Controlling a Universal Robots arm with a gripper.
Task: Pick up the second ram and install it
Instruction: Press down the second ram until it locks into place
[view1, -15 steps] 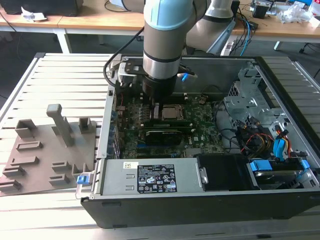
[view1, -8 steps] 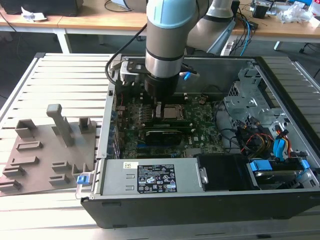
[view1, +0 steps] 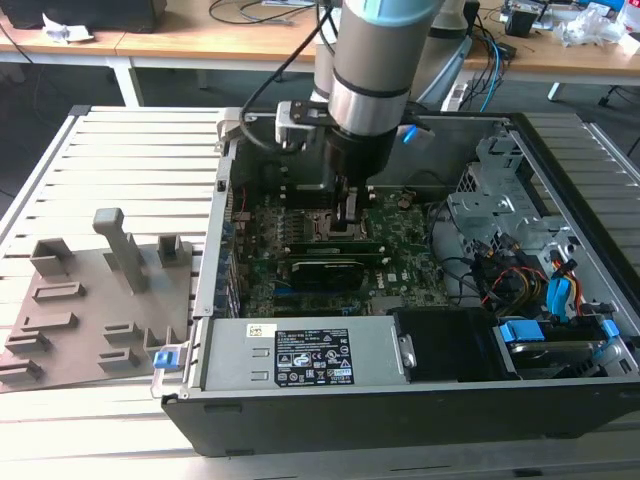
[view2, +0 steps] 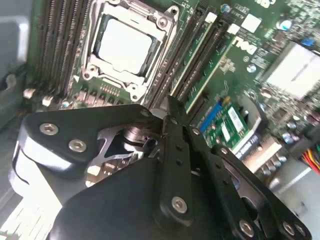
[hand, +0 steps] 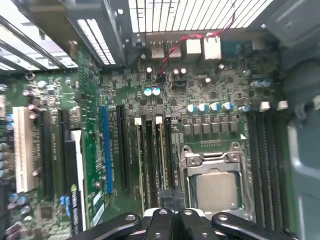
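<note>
I have the gripper pinched narrow right over the memory slots beside the CPU socket, the second ram seated directly below, long axis along the slots.

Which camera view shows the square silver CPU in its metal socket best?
The second wrist view: the CPU lies whole and near. In the first wrist view the gripper stands beside it. In the exterior view the arm covers it.
</note>
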